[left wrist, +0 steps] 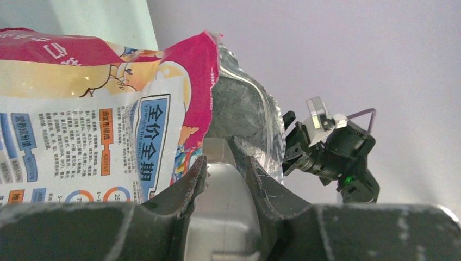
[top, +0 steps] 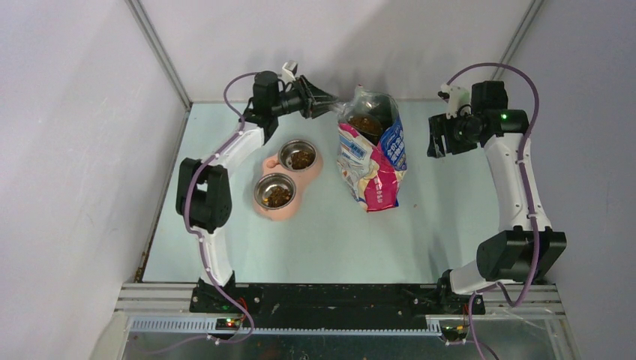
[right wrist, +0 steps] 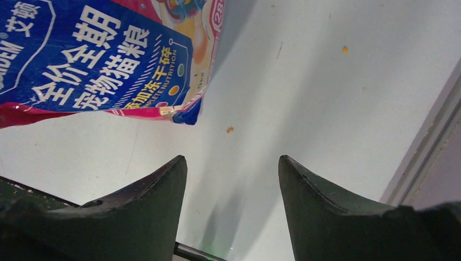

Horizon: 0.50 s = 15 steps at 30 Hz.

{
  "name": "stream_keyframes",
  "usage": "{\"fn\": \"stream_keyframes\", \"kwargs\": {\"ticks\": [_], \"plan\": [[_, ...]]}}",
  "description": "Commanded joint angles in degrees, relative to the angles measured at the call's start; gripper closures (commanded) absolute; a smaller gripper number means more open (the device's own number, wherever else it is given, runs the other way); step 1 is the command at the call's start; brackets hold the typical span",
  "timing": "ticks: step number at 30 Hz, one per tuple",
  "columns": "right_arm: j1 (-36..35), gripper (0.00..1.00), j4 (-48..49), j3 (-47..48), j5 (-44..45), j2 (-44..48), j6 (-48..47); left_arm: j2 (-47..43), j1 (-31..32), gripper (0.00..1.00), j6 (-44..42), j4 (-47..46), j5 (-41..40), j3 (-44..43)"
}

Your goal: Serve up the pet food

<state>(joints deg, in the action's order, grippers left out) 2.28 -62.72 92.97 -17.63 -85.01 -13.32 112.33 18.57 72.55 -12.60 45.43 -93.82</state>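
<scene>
Left pincer [top: 324,101] was reaching across the far end of the surface [top: 315,240] to the open top of the bag [top: 371,165]. It was clenched on a pale grey-white piece, apparently the handle of the scoop [left wrist: 223,196]. The scoop's bowl end was hidden at the bag mouth.

Right pincer [right wrist: 232,163] was released, its jaws wide apart with only bare surface between them. It hung just beside the bag's right side, not touching.

Pet food [top: 302,160] lay in both steel bowls, the far bowl [top: 283,154] and the near bowl [top: 259,189], seated in a pink feeder [top: 283,214] left of the bag. More kibble was visible inside the bag mouth. The bag stood upright, its foil lining showing in the left wrist view.
</scene>
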Motion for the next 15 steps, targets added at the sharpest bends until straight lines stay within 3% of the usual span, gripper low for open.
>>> {"fn": "stream_keyframes", "kwargs": {"ticks": [1,6,10,15], "plan": [[0.27,0.35,-0.89,3.27,2.21,-0.95,-1.54,-5.42,-2.94,1.0,7.17,-6.46,1.33,1.95],[0.18,0.35,-1.52,4.12,3.3,-1.47,-2.02,-2.18,-3.23,1.0,13.88,-10.77,0.5,4.5],[0.02,0.35,-2.26,5.0,4.35,-2.07,-2.18,-0.62,-3.76,1.0,14.98,-10.92,3.34,2.52],[-0.06,0.35,-1.26,3.5,5.2,-1.29,-1.96,2.95,-2.8,1.0,16.85,-12.49,0.83,3.81]]}}
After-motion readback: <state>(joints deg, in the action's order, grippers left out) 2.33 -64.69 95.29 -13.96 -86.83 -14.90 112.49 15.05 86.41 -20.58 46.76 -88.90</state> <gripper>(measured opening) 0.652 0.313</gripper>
